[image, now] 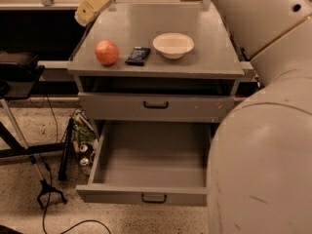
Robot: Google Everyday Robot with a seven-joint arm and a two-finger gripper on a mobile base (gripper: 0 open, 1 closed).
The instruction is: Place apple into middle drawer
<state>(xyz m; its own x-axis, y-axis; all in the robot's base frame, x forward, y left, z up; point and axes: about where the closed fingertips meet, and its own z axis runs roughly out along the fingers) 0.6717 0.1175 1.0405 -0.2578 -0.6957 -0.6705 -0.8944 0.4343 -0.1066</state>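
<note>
Approach tip: round reddish-orange apple (107, 52) sits below-right of cream-yellow gripper (94, 5) (grip state: can't tell), on grey cabinet top (146, 23); centre over it, drop straight. Open wide grey middle drawer (146, 191) lies well below gripper.

The pincer (87, 13), above the far-left corner of the desk (146, 23), looks matt cream plastic. The desk and middle drawer (151, 156) are matt grey, perhaps painted metal; the apple (107, 52) is smooth, faintly glossy.
</note>
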